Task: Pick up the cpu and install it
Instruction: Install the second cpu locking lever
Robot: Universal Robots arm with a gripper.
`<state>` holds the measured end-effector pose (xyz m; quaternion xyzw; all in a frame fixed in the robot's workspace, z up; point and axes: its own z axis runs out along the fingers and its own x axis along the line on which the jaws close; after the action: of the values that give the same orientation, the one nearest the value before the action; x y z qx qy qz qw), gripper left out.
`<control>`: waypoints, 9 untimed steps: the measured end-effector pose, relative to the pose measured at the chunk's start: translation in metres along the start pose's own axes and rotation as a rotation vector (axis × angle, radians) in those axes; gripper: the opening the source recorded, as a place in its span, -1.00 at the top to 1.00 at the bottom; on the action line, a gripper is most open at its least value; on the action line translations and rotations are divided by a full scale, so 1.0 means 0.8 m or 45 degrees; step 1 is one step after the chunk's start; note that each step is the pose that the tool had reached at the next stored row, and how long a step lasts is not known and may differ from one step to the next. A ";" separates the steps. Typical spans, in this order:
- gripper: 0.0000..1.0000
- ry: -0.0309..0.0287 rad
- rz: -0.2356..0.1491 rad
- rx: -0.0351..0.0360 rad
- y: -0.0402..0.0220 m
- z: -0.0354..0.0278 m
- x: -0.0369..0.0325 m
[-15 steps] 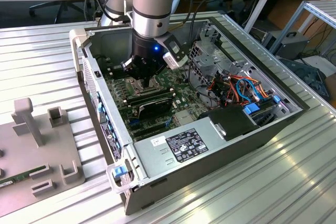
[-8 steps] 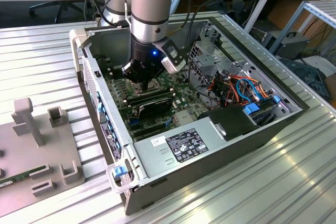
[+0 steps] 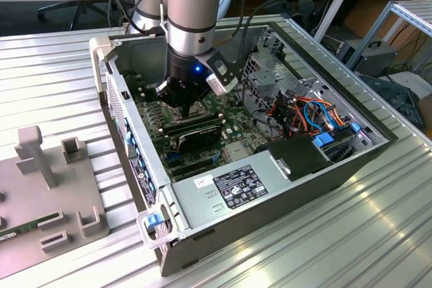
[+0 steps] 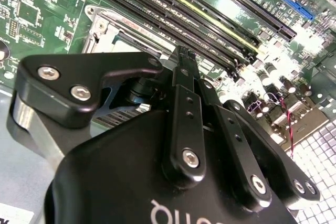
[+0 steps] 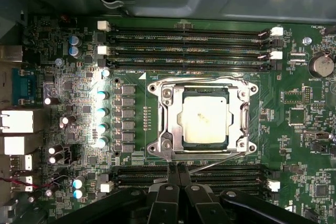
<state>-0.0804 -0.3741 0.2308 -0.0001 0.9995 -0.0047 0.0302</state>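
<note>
In the exterior view we see our hand (image 3: 181,94) low inside the open computer case (image 3: 324,166), just above the motherboard (image 3: 202,136), and the case stands on the bench (image 3: 54,72). In the second wrist view the fingers (image 4: 184,85) are pressed together with nothing between them, close over the socket frame (image 4: 113,32). In the first wrist view the cpu (image 5: 205,116) lies flat inside the socket frame, its edges parallel to the frame; it is somewhat rectangular, its long axis running up-down in the view. We judge it is seated; to finish well we should check it sits level before any pressing.
</note>
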 end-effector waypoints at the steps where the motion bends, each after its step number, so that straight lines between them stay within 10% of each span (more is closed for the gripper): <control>1: 0.79 0.0000 0.000 0.0000 0.0000 0.0005 0.0005; 9: 0.79 -0.0002 0.000 -0.0023 0.0002 0.0026 0.0029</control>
<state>-0.0826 -0.3740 0.2286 0.0000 0.9995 -0.0038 0.0303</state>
